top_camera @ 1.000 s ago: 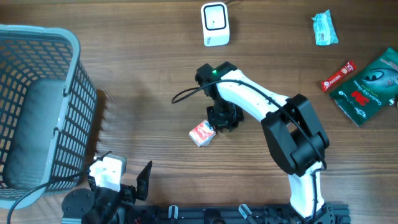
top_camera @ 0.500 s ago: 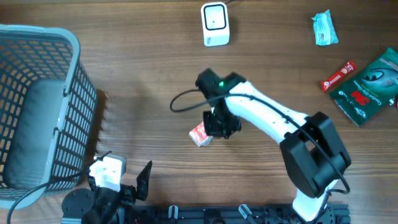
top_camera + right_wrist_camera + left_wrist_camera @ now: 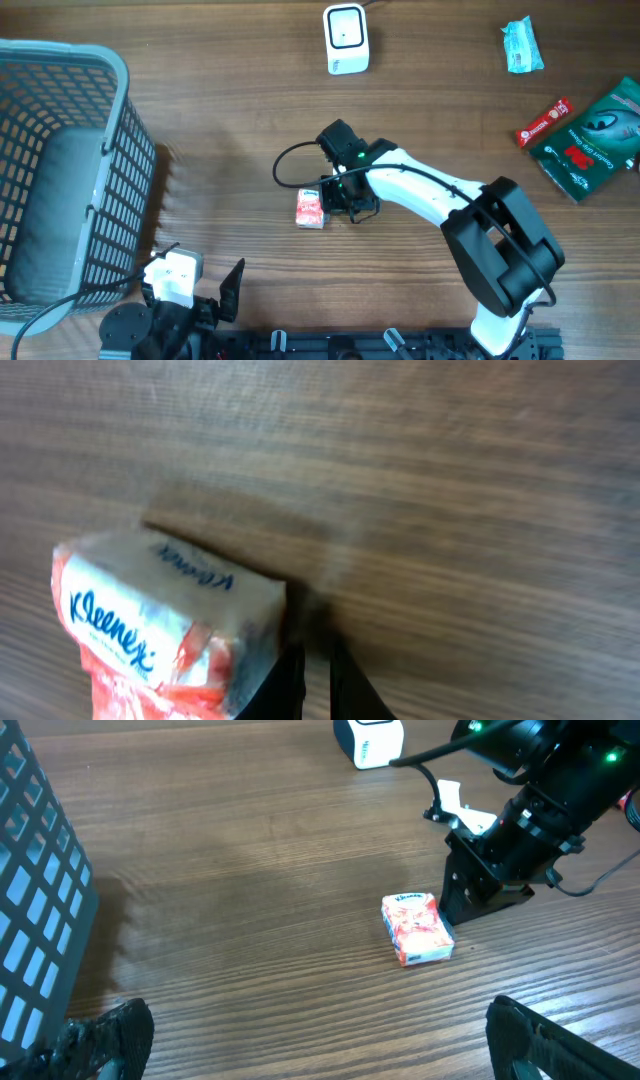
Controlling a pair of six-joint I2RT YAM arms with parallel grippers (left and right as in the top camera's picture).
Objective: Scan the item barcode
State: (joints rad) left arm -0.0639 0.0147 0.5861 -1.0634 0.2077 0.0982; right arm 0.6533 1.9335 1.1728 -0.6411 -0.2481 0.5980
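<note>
A small red-and-white Kleenex tissue packet [image 3: 311, 208] lies flat on the wooden table; it also shows in the left wrist view [image 3: 417, 928] and the right wrist view [image 3: 160, 625]. No barcode shows on it. My right gripper [image 3: 337, 200] stands at the packet's right edge, its tips [image 3: 315, 660] shut with nothing between them, next to the packet's side. The white scanner [image 3: 346, 39] stands at the far middle of the table. My left gripper [image 3: 320, 1045] rests open near the front left, well short of the packet.
A grey mesh basket [image 3: 60, 170] fills the left side. At the far right lie a teal packet [image 3: 521, 46], a red bar [image 3: 543, 121] and a green package [image 3: 592, 140]. A black cable [image 3: 290, 160] loops beside the right arm.
The right gripper swung down and left against the packet. The packet slid a little to the left and turned square. The left arm stayed still.
</note>
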